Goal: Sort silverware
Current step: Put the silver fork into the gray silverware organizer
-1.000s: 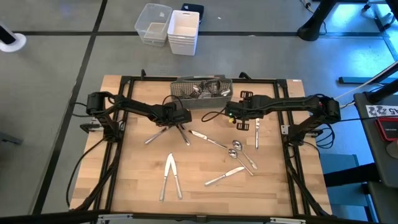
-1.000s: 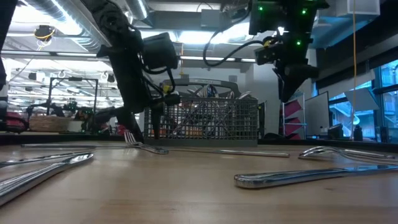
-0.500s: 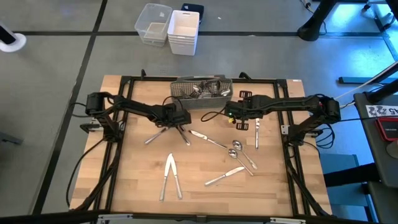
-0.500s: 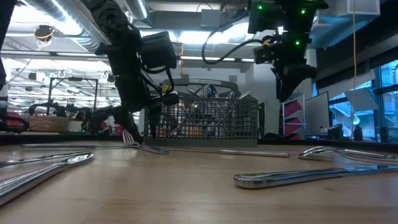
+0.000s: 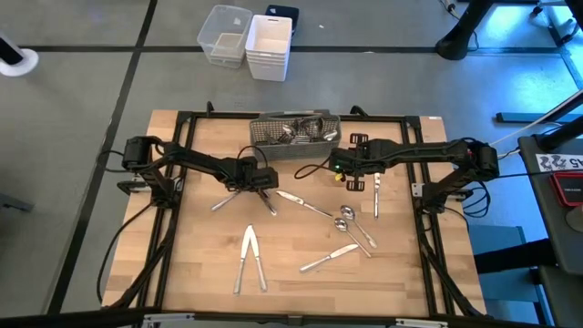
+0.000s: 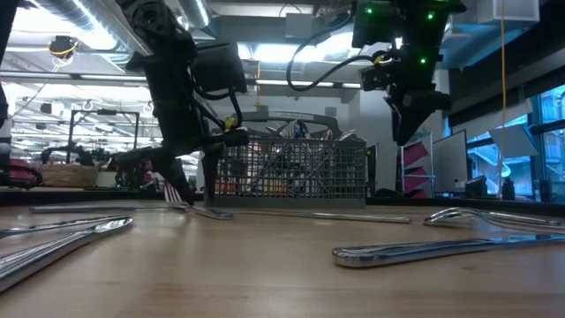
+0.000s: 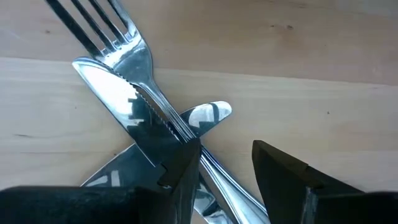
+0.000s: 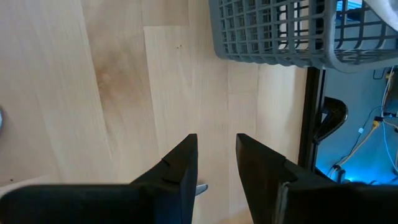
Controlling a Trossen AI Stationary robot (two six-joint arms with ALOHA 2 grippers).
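Note:
A small pile of silverware (image 5: 244, 194) lies crossed on the wood: a fork (image 7: 124, 50), a table knife (image 7: 124, 109) and a third piece (image 7: 208, 114) under them. My left gripper (image 7: 225, 165) is open and low over this pile (image 6: 175, 190); its fingers stand on either side of the fork's handle (image 7: 214, 171). My right gripper (image 5: 350, 177) hangs open and empty above the table (image 6: 406, 132), just in front of the grey wire caddy (image 5: 294, 134), which holds several pieces. More knives (image 5: 248, 255) and spoons lie loose. My left gripper comes at the pile from above, slanting down. One finger (image 7: 183, 168) lies over the knife's blade (image 7: 155, 146) beside the fork's handle. Whether it touches the metal, I cannot tell. The pieces lie flat on the table.
The caddy (image 8: 280, 31) stands at the table's far edge, between the arms. A black frame (image 5: 173, 228) runs round the tabletop. White plastic bins (image 5: 269, 46) sit on the floor beyond the table. Bare wood (image 5: 200, 246) shows near the left front.
My left gripper has shifted a little toward the table's left and near edges, onto the crossed pile. My right gripper has kept still.

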